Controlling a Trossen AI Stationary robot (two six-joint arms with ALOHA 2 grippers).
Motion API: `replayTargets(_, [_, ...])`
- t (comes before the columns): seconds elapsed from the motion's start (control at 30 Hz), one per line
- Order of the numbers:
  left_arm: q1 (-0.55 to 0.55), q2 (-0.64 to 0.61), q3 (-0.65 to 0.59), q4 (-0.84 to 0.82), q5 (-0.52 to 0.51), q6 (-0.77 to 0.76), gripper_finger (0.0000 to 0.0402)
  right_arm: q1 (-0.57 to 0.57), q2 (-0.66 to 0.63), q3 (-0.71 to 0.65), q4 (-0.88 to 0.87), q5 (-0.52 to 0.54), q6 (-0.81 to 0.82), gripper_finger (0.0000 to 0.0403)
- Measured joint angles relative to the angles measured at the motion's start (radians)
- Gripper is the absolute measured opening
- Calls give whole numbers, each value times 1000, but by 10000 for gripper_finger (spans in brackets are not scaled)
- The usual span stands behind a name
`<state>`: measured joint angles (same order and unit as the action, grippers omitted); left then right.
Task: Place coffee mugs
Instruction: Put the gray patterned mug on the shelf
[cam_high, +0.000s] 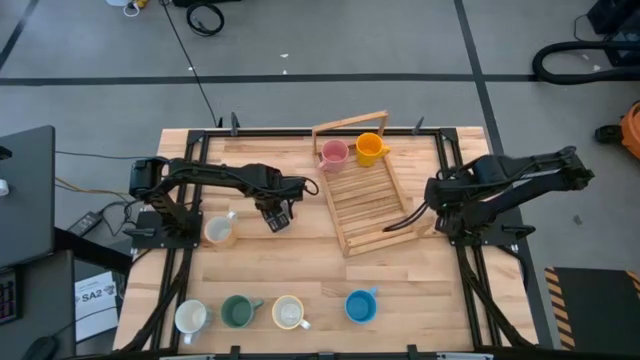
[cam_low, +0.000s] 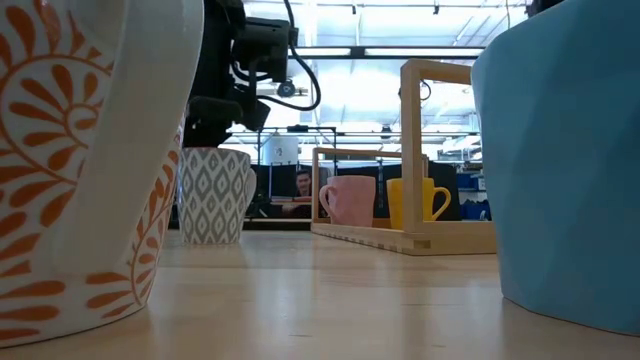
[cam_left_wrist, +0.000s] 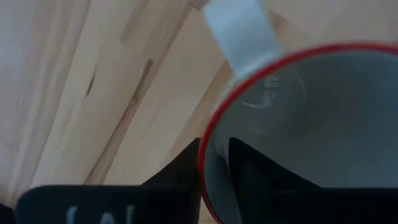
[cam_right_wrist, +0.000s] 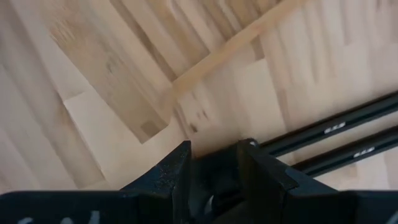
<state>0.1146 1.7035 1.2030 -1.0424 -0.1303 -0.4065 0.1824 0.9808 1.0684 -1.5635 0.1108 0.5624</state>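
- Readable writing: a white paper sheet (cam_high: 97, 296) on the floor off the table's 8 o'clock corner carries dark print that looks like "SA2"; the mugs show no legible text.
- The left gripper (cam_left_wrist: 214, 165) hangs over the light wooden table (cam_high: 300, 270) left of centre, at about 9 o'clock from the slatted wooden rack (cam_high: 365, 195). In the left wrist view its jaws pinch the wall of a white ceramic mug with a red rim (cam_left_wrist: 298, 124), one finger inside and one outside; the mug's handle points away from the gripper.
- In the low view a white mug with a grey diamond pattern (cam_low: 213, 195) sits below that gripper; it stands on the table.
- The right gripper (cam_right_wrist: 214, 162) rests at the rack's 3 o'clock edge, jaws part open with nothing between them.
- A pink ceramic mug (cam_high: 333, 153) and an orange-yellow ceramic mug (cam_high: 369, 148) stand side by side inside the rack at its 12 o'clock end; the remaining slats are bare.
- A cream mug (cam_high: 218, 231) stands at 8 o'clock from the left gripper, near the left arm's base.
- Along the 6 o'clock table edge stand a white mug (cam_high: 191, 317), a green mug (cam_high: 238, 312), a cream mug with patterned sides (cam_high: 288, 312) and a blue mug (cam_high: 360, 305), spaced apart.
- Open wood lies between that row and the rack.
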Motion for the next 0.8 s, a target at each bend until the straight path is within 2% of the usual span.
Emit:
replayTargets(0.23, [0, -2, 1, 0, 7, 1, 39, 0, 3, -54, 41, -44, 19, 135])
replayTargets(0.8, [0, -2, 1, -1, 3, 2, 40, 0, 15, -67, 175, -129, 12, 135])
